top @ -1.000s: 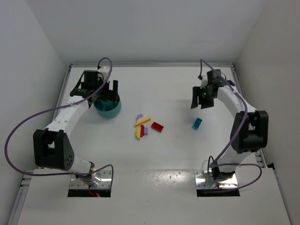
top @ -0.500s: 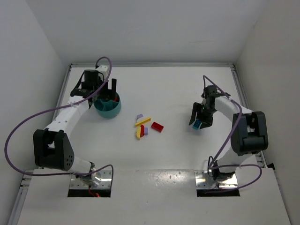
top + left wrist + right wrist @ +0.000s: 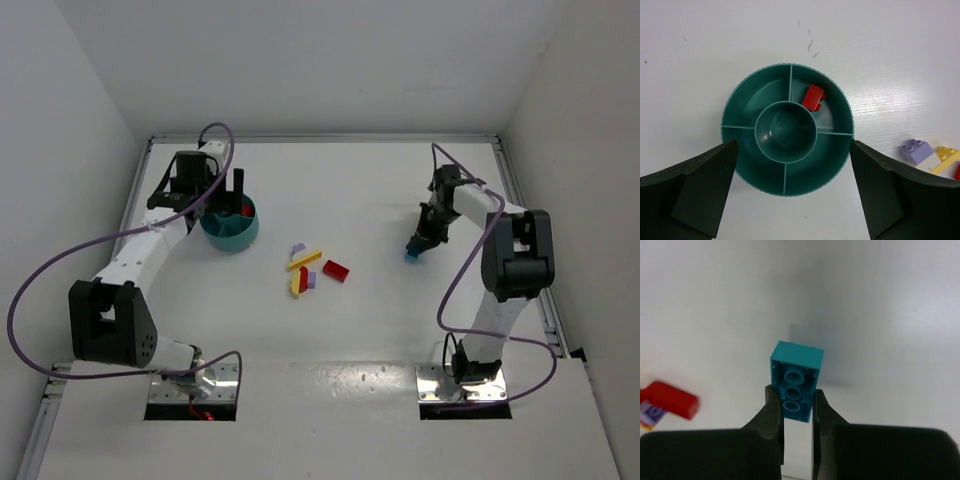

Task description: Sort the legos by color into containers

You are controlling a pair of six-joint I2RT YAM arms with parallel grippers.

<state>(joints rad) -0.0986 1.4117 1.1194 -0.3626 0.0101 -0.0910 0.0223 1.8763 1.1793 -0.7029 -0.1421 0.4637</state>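
The white table carries everything, with the left arm reaching to its far left part and the right arm bent toward the middle right. The round teal bowl sits directly under the left gripper. In the left wrist view it lies squarely between the two dark fingers, which are spread wide with one on each side of its rim and neither touching it. The bowl has a round centre cup and four outer compartments. One red brick lies in the outer compartment on the far side, toward the right-hand finger, leaning against the centre cup's wall. Beyond the right-hand finger, outside the bowl, the loose legos begin. A lilac brick is nearest that finger, and a yellow bar touches it on its outer side. From above, this pile sits roughly midway between the two grippers, and another red brick lies on the side nearer the right gripper. That gripper's fingers are clamped on the near end of a teal brick. Most of the brick sticks out past the fingertips, and its hollow underside with round tubes faces the wrist camera. It is not possible to tell whether this brick touches the table or hangs just above it. The red brick also shows well off to the left of these fingers, blurred.
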